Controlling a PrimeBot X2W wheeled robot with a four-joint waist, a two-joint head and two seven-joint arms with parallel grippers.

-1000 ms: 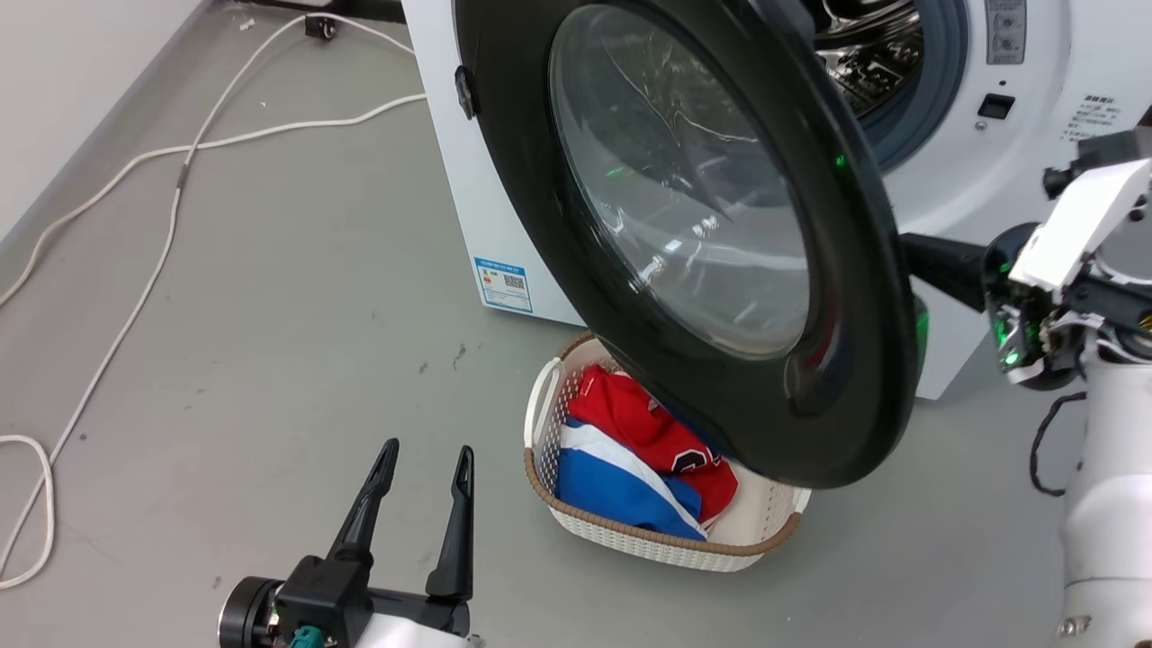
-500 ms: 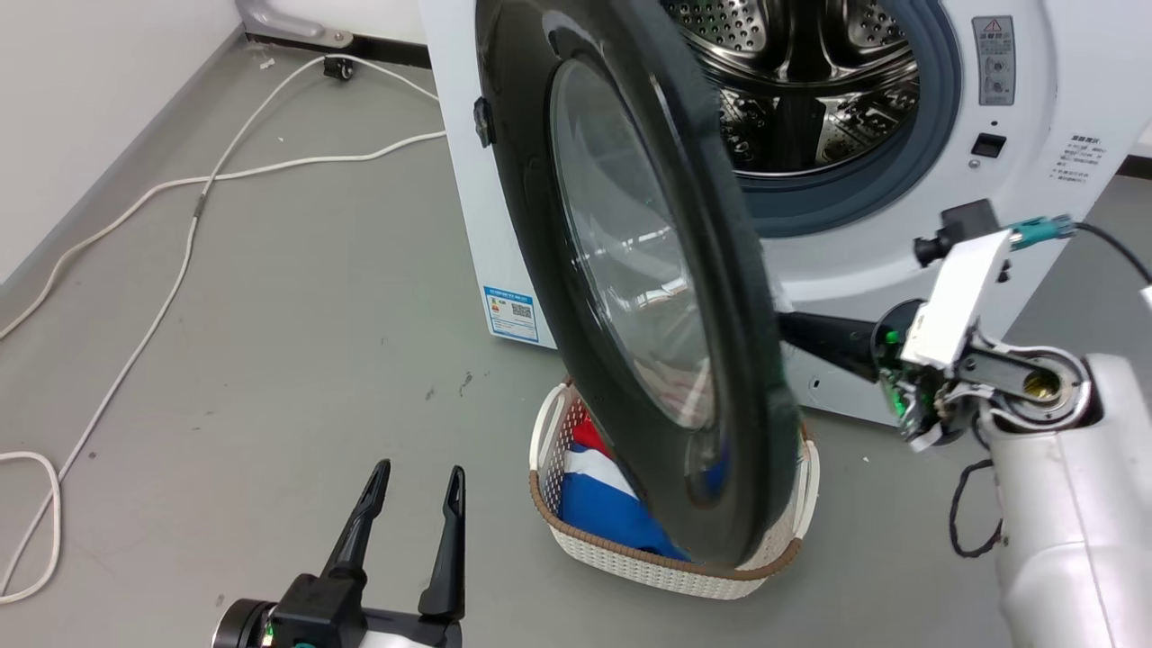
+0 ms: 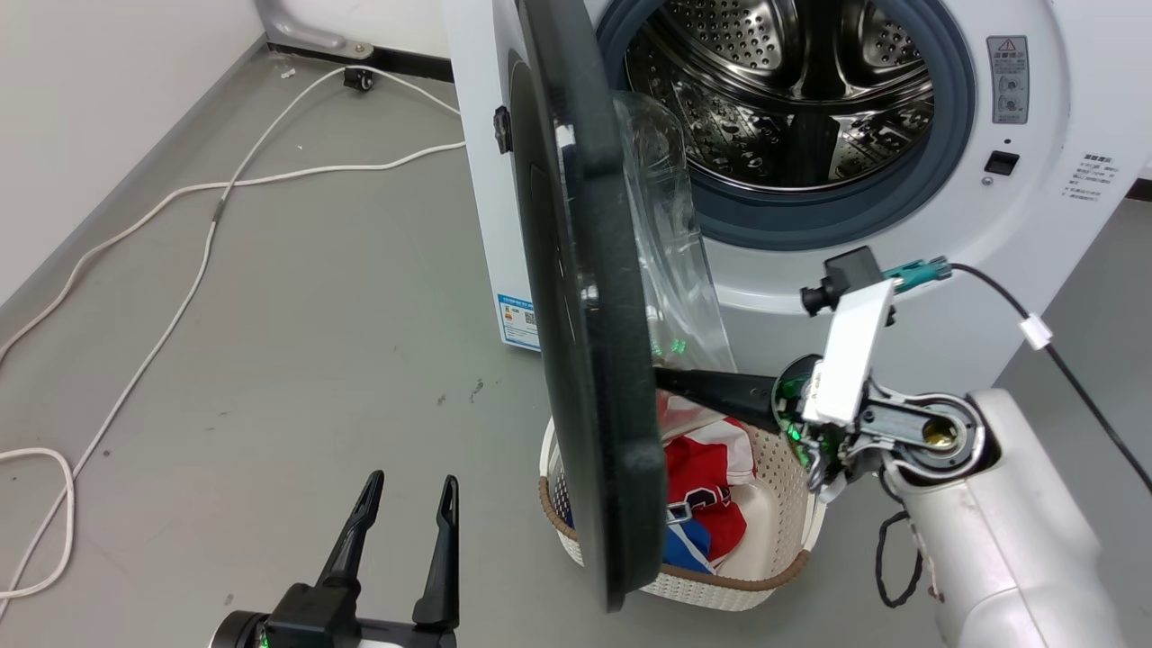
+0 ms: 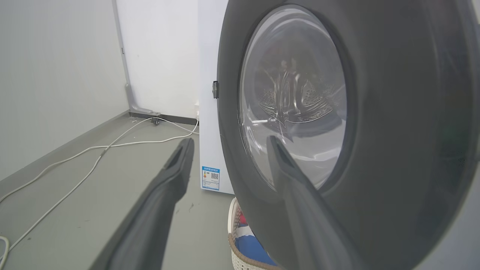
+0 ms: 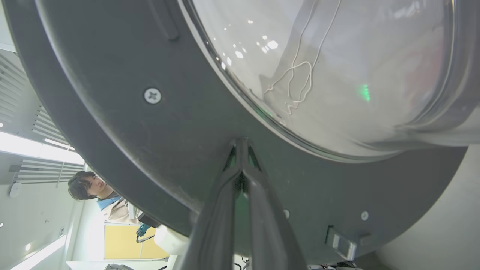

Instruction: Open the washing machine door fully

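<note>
A: Where do we start?

B: With the right gripper [image 5: 240, 145]. We see its two dark fingers pinched together, holding nothing, their tips pressed against the matte inner frame of the washing machine door [image 3: 589, 270]. In the head view those tips are hidden behind the door's edge.

A: And the other one?

B: The left gripper [image 3: 410, 481] hangs low over the grey floor [image 3: 297, 378], fingers spread apart and empty, well clear of the door.

A: How does the door stand?

B: It is swung out from the white washing machine [image 3: 1017, 234], hinged at the machine's left side and nearly edge-on to the head camera. Its clear glass bowl [image 3: 666, 225] bulges toward the steel drum [image 3: 792, 99]. The door's top is cut off.

A: What do we count?

B: One door, one drum, two grippers. One woven basket [image 3: 765, 583] sits under the door, partly hidden by it, with red and blue clothes [image 3: 706, 463] inside; we cannot count the garments. White cable [image 3: 216, 211] trails over the floor; one length or several, we cannot tell. One person [image 5: 90, 185] shows past the door in the right wrist view.

A: What has changed?

B: Half a second ago the door turned its outer face toward us and covered part of the drum. Now it is wider open and the drum opening is uncovered. The head camera has shifted too.
</note>
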